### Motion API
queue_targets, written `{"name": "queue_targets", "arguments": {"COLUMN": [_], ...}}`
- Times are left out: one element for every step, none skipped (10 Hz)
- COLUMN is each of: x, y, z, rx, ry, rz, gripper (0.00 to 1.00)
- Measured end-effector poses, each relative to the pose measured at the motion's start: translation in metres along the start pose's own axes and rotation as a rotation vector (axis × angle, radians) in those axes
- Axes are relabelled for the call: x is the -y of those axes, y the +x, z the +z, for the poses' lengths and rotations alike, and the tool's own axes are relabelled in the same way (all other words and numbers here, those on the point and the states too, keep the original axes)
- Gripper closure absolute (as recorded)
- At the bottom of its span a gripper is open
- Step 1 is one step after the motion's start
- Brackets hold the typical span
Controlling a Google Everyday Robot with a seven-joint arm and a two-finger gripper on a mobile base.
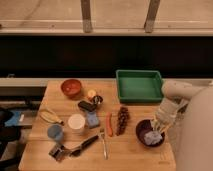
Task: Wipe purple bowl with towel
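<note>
Claw (159, 125) clenched on towel (153, 137), directly above it; the pale cloth rests inside purple bowl (149, 133) at the table's (135, 150) right front corner. Wooden table also carries green tray (139, 86) and orange bowl (71, 87). Dark wall band behind.

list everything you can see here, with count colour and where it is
table: 1, light wood, centre
purple bowl: 1, dark purple, front right
towel: 1, pale blue, inside the purple bowl
orange bowl: 1, orange-red, back left
green tray: 1, green, back right
banana: 1, yellow, left edge
blue cup: 1, blue, front left
white container: 1, white, right of the cup
blue block: 1, blue, middle
carrot: 1, orange, middle
grapes: 1 bunch, dark red, right of the carrot
fork: 1, silver, front
gripper: 1, white arm, shut on the towel over the purple bowl
</note>
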Motion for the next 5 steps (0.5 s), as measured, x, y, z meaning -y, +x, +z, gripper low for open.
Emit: {"name": "queue_targets", "arguments": {"x": [-0.007, -0.015, -0.022, -0.026, -0.029], "y": [-0.010, -0.014, -0.013, -0.006, 0.003], "z": [-0.004, -0.006, -0.007, -0.007, -0.006], "rx": [0.002, 0.001, 0.001, 0.000, 0.001], "ry": [-0.003, -0.005, -0.006, -0.006, -0.009], "rz": [-0.009, -0.024, -0.044, -0.063, -0.079], "gripper": [1.00, 1.00, 1.00, 1.00, 1.00]}}
